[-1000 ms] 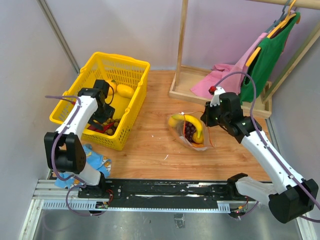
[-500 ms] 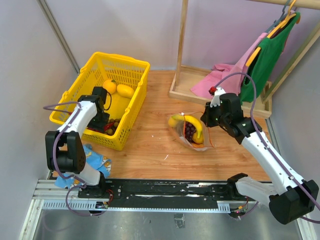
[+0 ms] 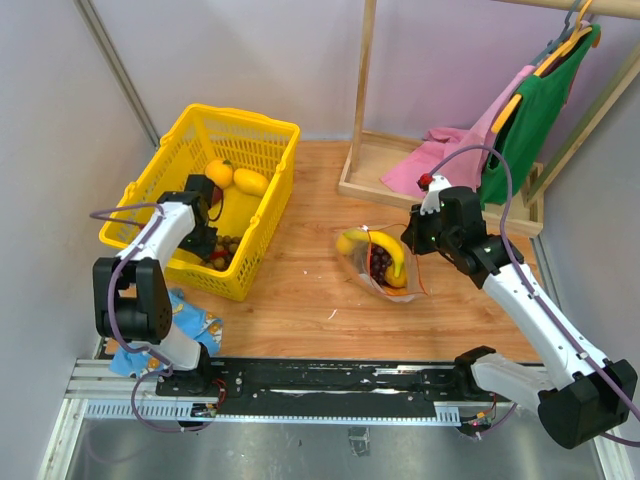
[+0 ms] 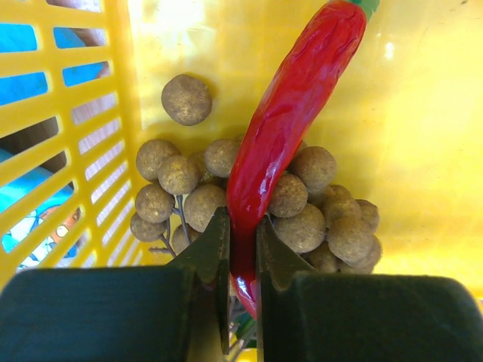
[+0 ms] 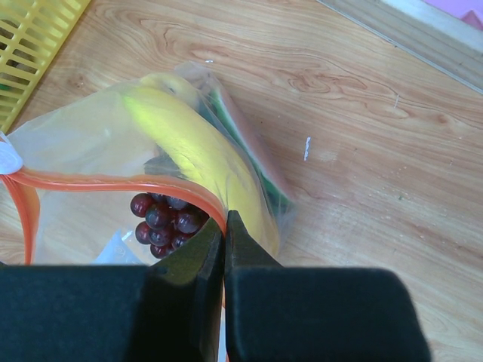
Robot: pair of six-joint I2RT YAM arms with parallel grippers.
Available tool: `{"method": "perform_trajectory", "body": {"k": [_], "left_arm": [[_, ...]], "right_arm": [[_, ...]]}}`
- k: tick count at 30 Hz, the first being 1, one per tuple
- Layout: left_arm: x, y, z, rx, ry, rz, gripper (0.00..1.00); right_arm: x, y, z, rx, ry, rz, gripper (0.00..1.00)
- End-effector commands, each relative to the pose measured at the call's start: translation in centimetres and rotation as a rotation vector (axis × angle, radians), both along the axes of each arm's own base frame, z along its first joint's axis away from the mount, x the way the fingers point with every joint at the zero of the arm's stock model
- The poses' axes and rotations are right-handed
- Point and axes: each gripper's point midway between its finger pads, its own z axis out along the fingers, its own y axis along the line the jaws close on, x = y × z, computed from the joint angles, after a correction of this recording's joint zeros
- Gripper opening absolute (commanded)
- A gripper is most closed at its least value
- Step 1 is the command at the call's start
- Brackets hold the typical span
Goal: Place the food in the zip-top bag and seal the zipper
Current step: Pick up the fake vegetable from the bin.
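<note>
The left gripper (image 4: pixel 241 226) is pinching the red chili pepper (image 4: pixel 294 128) close to its pointed lower end, with the jaws pressed against either side of it. From the jaws the pepper is stretching up toward one o'clock in the left wrist view, and its green stem end is leaving the frame. A cluster of brown balls (image 4: pixel 302 215) is lying under and around it, from nine o'clock round to three. All of this is sitting on the floor of the yellow basket (image 4: pixel 90 90).

The pepper looks light, stiff and glossy, so it is probably slippery. A hold this near the tapering tip may let it swing or slide out. A grip nearer the thicker middle would likely be steadier.

The right gripper (image 5: pixel 225 226) is pinched shut on the zipper (image 5: pixel 113 183), holding up the rim of the zip-top bag (image 5: pixel 75 136). From there the red strip is curving off toward nine o'clock, where the white slider (image 5: pixel 7 158) is sitting at the frame's edge. The mouth is gaping, not yet sealed. Inside, a banana (image 5: pixel 196 143) is lying toward twelve o'clock and dark grapes (image 5: pixel 162 215) are resting just beside the jaws.

The bag is lying on the table (image 5: pixel 362 113), well apart from the basket, at about four o'clock from it in the top view. Its film is thin and limp, so it is best held by the stiffer zipper.
</note>
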Motion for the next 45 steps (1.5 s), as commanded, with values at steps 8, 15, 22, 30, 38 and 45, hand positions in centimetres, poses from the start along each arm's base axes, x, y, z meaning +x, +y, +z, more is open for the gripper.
{"method": "perform_trajectory", "body": {"k": [8,15,22,30,38,45], "left_arm": [[2.8,-0.2,6.6,-0.002,-0.14,-0.111,0.0],[4.0,-0.5,11.5,0.021,-0.269,-0.22,0.0],[5.5,-3.2,17.6,-0.026,-0.5,-0.455,0.0],[5.5,-9.6,23.5,-0.141,-0.735,-0.753,0.0],[3.6,-16.9,27.5,-0.201,-0.861,-1.023,0.0],[1.2,-22.0,28.9,-0.245,-0.9,-1.196,0.01]], "right_arm": [[0.3,-0.2,0.6,-0.006,-0.038,-0.006,0.02],[0.3,-0.2,0.9,-0.003,-0.047,-0.005,0.02],[0.4,0.1,1.3,0.013,-0.048,-0.003,0.02],[0.5,0.9,1.7,0.054,-0.027,0.005,0.01],[0.5,1.0,2.3,0.089,-0.028,-0.022,0.01],[1.1,1.1,3.4,0.135,-0.057,-0.1,0.01]]}}
